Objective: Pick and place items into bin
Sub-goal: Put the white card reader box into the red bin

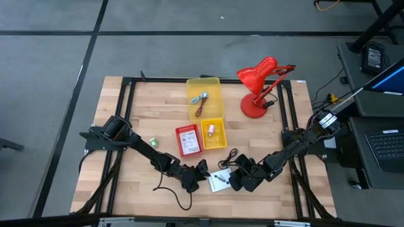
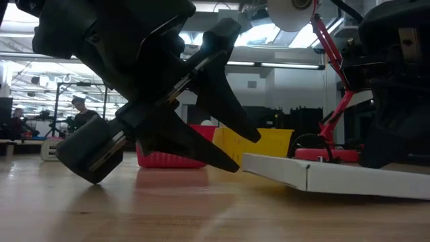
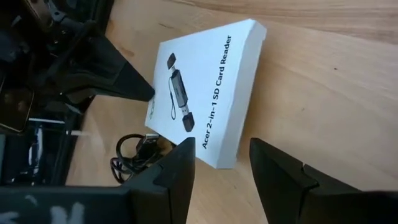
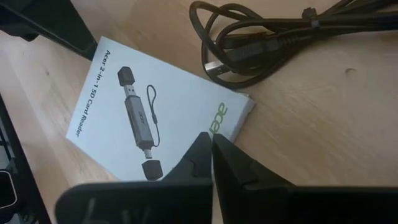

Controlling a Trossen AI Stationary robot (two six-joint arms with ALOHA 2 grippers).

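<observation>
Jaws first: left gripper (image 1: 201, 169) spread and empty, right gripper (image 1: 235, 183) clenched on nothing

High view: both grippers sit low at the near edge, either side of the white packet (image 1: 219, 181), left one just beside its corner, right one at its other edge. Black cable (image 1: 228, 156) lies just behind the packet. Yellow bin (image 1: 206, 113) is well apart toward the far side, blue-and-silver tool (image 1: 200, 98) already in it, red basket (image 1: 188, 139) beside it, lamp (image 1: 260, 85) off to the right

Low view: packet (image 2: 329, 176) lies almost flat, one edge lifted slightly off the table, left gripper's fingers (image 2: 222, 94) angled down just beside that edge

Left wrist view: fingers (image 3: 177, 168) apart, packet (image 3: 208, 87) ahead of them, not between them yet, cable (image 3: 134, 152) to the side

Right wrist view: fingers (image 4: 208, 158) pressed together, tips over the packet's (image 4: 155, 115) edge; cable (image 4: 261, 43) beyond

Handling, my guess: thin card box, light, stiff, glossy so likely slippery. Flat on wood it's hard to pinch from above. Take it across the short width by the raised edge, right gripper bracing the far side so it doesn't skate
</observation>
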